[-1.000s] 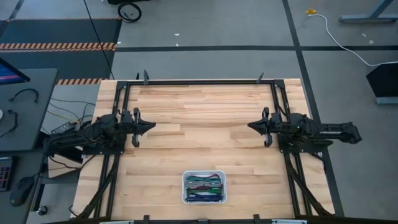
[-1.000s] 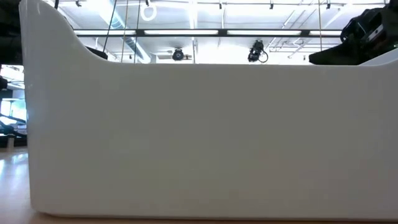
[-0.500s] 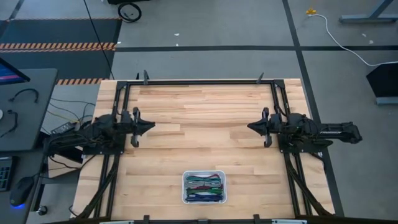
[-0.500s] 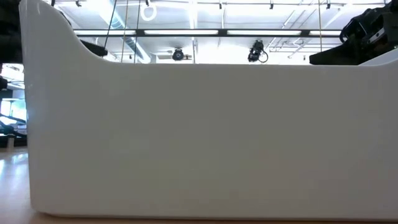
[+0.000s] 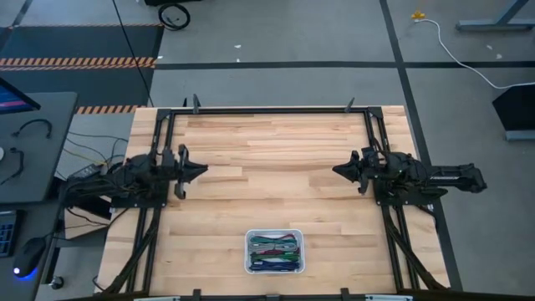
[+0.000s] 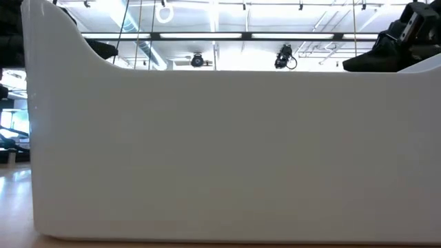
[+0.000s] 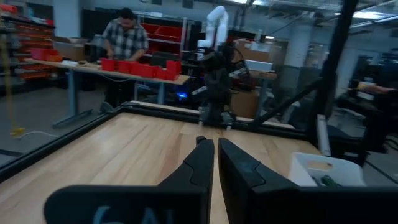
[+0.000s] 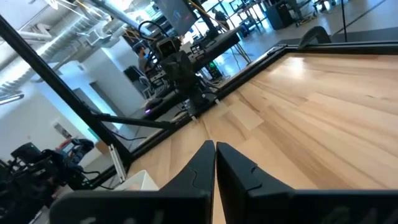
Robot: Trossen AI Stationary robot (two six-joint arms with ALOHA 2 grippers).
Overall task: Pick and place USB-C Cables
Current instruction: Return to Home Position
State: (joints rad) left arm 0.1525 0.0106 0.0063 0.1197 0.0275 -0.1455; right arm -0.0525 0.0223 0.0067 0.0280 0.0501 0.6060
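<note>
We find the USB-C cables (image 5: 274, 251) lying bundled together inside the white bin (image 5: 274, 232). The bin sits at the middle of the table (image 5: 276, 142) edge nearest the low camera, and its wall fills that view. The left gripper (image 5: 203, 170) is at the table's left side, fingers drawn narrow, holding nothing. The right gripper (image 5: 337, 170) faces it from the right side, likewise narrow and empty. Both are well apart from the bin.
</note>
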